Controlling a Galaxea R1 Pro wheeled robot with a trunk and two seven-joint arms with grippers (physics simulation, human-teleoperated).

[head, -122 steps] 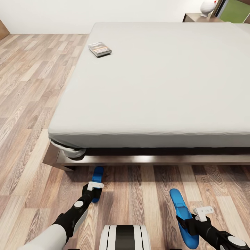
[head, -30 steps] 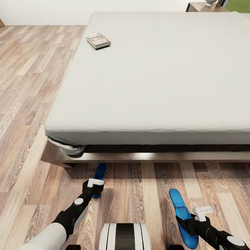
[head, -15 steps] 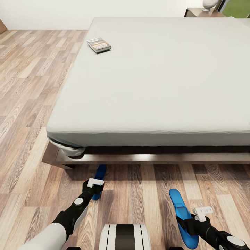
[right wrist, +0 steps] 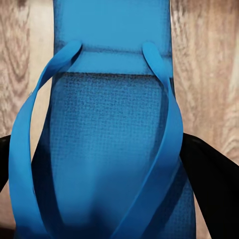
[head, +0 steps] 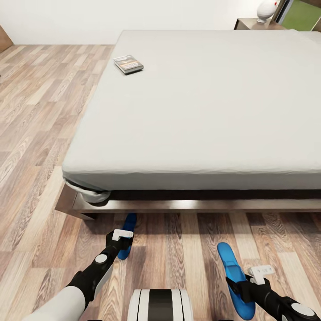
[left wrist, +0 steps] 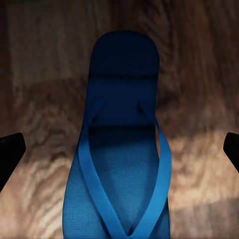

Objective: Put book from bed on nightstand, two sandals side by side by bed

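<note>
The book [head: 128,64] lies near the far left corner of the bed [head: 200,116]. One blue sandal [head: 129,220] lies flat on the wood floor by the bed's frame. My left gripper [head: 125,246] hovers over it, open; in the left wrist view its fingers [left wrist: 10,149] stand well apart on either side of the sandal [left wrist: 124,74], not touching it. My right gripper [head: 240,287] is shut on the other sandal [head: 229,261], its fingers [right wrist: 209,174] pressing both edges of the sole [right wrist: 114,30]. A nightstand [head: 249,23] shows at the far right corner of the bed.
A white rounded object [head: 267,9] stands on the nightstand. Wood-plank floor [head: 40,111] runs along the bed's left side and in front of its dark frame [head: 200,205]. My white base [head: 160,305] sits between the arms.
The head view has tilted, so the whole picture sits a little lower than a second ago. Both grippers and both sandals keep their places.
</note>
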